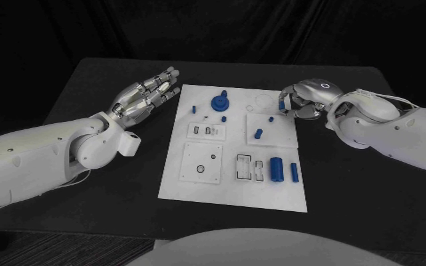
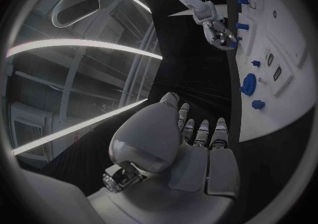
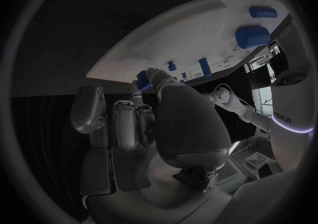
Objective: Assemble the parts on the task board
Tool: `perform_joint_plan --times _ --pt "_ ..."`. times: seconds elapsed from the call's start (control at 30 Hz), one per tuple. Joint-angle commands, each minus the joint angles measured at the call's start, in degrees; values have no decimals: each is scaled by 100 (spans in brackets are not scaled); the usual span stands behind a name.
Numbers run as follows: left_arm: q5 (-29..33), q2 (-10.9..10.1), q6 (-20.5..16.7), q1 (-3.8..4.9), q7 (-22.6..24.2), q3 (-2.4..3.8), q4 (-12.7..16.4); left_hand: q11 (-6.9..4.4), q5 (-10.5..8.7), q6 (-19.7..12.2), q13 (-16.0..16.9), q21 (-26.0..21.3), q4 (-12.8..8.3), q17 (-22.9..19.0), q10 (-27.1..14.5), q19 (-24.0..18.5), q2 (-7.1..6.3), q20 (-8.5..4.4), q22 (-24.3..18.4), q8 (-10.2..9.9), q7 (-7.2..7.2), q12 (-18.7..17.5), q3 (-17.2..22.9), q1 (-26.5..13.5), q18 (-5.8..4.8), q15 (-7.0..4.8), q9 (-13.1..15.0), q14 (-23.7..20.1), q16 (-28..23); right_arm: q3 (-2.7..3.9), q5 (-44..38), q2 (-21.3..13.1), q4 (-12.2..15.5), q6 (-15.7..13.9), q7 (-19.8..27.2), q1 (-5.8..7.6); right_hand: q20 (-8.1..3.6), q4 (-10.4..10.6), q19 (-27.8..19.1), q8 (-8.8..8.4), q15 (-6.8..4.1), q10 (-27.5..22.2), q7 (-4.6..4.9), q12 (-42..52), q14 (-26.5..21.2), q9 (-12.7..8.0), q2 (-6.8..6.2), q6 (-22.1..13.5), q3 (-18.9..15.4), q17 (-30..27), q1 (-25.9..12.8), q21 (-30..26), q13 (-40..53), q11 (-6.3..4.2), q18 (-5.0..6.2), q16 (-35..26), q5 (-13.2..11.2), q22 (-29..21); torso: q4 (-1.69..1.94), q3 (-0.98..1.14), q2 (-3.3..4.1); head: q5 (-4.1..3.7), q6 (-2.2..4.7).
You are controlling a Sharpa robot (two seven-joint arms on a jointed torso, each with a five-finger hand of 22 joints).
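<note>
Board [image 1: 233,198] position: centre of the black table [image 1: 355,186]. You can count seven blue parts [image 1: 276,169] on it. Left hand [image 1: 146,96] hovers beside it, fingers straight, holding nothing. Right hand [image 1: 297,101] pinches an eighth blue part [image 1: 282,104].

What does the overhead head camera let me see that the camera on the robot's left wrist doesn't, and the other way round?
Head view alone: the whole task board laid out flat, with its near end, where two blue cylinders lie beside rectangular slots, and both arms reaching in from the sides.

Left wrist view alone: the palm and thumb of the left robot hand from close behind, fingers stretched out beside the board's edge.

Both: the right robot hand at the board's far right edge, curled round a small blue part, and the round blue knob.
</note>
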Motion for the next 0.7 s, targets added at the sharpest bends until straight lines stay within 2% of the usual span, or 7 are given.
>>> perform_joint_plan --times 0.03,0.2,0.33,0.5,0.63,0.7 --pt "-6 1 74 -9 84 4 16 41 36 -20 6 28 8 6 -4 7 -3 33 3 22 8 2 34 59 12 32 2 6 17 9 70 -60 320 -474 43 117 -33 10 2 34 -34 616 -51 15 468 98 30 87 51 1014 68 -15 1505 -14 4 8 90 451 -6 -1 1 3 -1" --pt "-6 10 68 -9 71 4 12 42 37 -12 8 29 6 7 1 9 -3 34 4 24 9 3 39 60 11 33 3 7 17 9 75 -77 828 -408 -38 267 -27 6 5 33 -25 616 -42 15 471 105 18 75 77 1023 51 -21 1505 -1 4 18 176 456 -31 -6 -3 19 -11" --pt "-6 23 68 -9 62 4 13 42 37 -12 8 29 6 7 1 9 -3 34 4 24 9 3 39 60 11 33 3 7 17 9 77 51 1060 -214 -93 302 -23 5 5 33 -18 616 -38 15 471 110 21 68 98 1021 37 -28 1505 7 5 16 230 457 -17 -11 1 2 -11" --pt "-6 23 62 -8 48 4 24 42 37 -12 8 29 6 7 1 9 -3 34 4 24 9 3 39 60 11 33 3 7 17 9 78 340 1139 56 -152 205 -19 9 -13 32 -12 616 -34 15 467 113 19 63 107 1006 19 -74 1505 19 14 1 256 439 1 -6 7 15 -10" --pt "-6 21 56 -8 42 4 30 43 40 -3 8 30 2 7 4 11 -7 34 5 28 10 4 46 62 11 33 5 10 18 9 78 629 1054 181 -166 78 -9 -3 -26 29 4 616 -27 15 466 116 11 55 129 1005 10 -107 1505 41 19 0 305 430 15 -14 3 34 1" --pt "-6 26 58 -8 39 4 27 43 40 -3 8 30 2 7 4 11 -7 34 5 28 10 4 46 62 11 33 5 10 18 9 78 745 1001 252 -173 34 -6 -6 -28 26 8 616 -23 15 465 116 8 50 135 1001 7 -114 1505 45 20 -4 316 428 14 -10 6 42 3"
